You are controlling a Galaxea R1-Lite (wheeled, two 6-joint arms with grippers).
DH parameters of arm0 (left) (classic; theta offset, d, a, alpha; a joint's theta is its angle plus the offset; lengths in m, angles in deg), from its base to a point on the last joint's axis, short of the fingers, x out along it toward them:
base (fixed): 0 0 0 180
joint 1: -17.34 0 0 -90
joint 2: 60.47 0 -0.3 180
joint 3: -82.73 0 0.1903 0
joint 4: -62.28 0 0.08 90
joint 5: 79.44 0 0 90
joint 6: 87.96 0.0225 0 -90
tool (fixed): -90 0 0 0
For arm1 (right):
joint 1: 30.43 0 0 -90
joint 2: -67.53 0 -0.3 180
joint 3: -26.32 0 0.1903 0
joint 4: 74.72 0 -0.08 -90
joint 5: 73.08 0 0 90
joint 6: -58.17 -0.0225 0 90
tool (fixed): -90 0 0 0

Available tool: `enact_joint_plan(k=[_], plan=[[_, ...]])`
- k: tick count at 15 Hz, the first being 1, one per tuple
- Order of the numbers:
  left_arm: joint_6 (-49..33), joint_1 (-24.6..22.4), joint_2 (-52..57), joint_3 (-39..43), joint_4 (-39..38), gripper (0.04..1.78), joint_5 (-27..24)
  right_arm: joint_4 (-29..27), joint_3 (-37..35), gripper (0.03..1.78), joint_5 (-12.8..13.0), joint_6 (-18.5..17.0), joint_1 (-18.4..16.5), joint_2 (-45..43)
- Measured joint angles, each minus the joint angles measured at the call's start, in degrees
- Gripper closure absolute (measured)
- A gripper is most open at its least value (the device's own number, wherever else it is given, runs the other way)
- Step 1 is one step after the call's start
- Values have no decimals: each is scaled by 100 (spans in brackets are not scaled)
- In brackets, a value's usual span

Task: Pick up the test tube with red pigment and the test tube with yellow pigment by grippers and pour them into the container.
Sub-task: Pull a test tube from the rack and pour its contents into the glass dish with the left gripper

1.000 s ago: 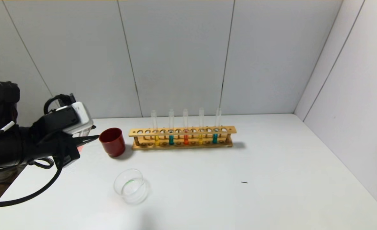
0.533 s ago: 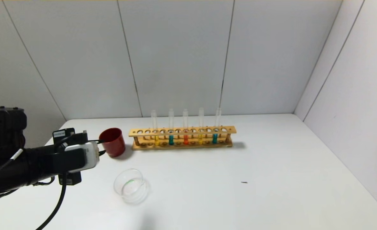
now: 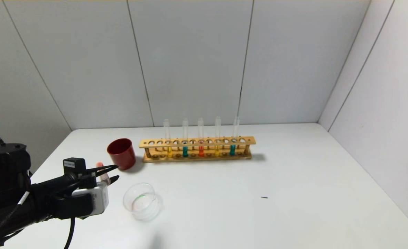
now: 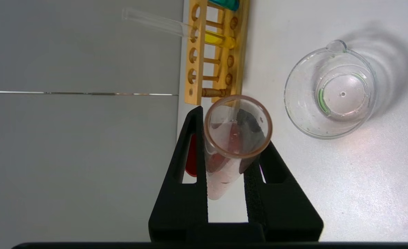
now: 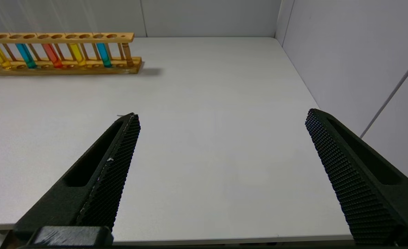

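At lower left of the head view, your left gripper (image 3: pixel 111 174) clamps a test tube (image 4: pixel 232 138), its contents hard to judge, beside the container (image 3: pixel 142 201); right gripper (image 5: pixel 221 173) gapes wide, unseen there.

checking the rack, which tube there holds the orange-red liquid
The slim glass tube with orange-red liquid, middle of five in the wooden rack; its neighbours are teal on the left and yellow on the right, the next ones out yellow and teal.

Cup (image 3: pixel 121 153) left of rack (image 3: pixel 197 149)
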Motion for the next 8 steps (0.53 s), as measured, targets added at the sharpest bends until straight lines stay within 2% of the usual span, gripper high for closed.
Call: enact_joint_plan(k=[5,8], plan=[[-433,-30,-522,-144,-352,148,-289,0,0,6,0,2,0,0],[-805,-255,-1150,-163,-1370,148,-496,0,0,6,0,2,0,0]])
